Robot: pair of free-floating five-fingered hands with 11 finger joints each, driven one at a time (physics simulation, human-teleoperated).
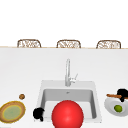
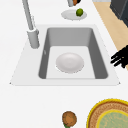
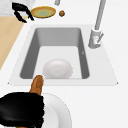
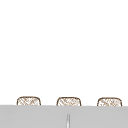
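A: Item one, far left of the desk (image 1: 15, 75): a yellow-rimmed woven plate (image 1: 12, 112) near the front edge, and just beyond it a small brown round thing (image 1: 22, 96), apart from the plate.

B: And your left hand?

A: Item two: your left hand (image 1: 38, 113) hangs at the near left corner of the sink (image 1: 42, 86), between the woven plate and the basin. In the left side view its fingers (image 2: 117, 58) are spread and fairly straight, holding nothing.

B: The basin?

A: Item three: a white bowl (image 2: 69, 62) on the sink floor, near its middle. The front view shows a large red ball (image 1: 67, 114) over the near part of the basin. The faucet (image 1: 68, 72) stands at the far rim, upright.

B: Right side?

A: Item four: a white plate (image 1: 110, 108) on the desk just right of the sink, carrying a green lime (image 1: 118, 108). Item five: your right hand (image 1: 122, 94) sits over the plate's far right edge, fingers curled round an orange-brown carrot (image 1: 113, 95). The carrot's long axis runs left from the hand toward the sink, over the plate's far rim and apart from the lime. Your right hand is the one nearer the lime; the left is well apart, with the basin between.

B: Behind?

A: Three wicker chair backs (image 1: 68, 44) past the far edge.
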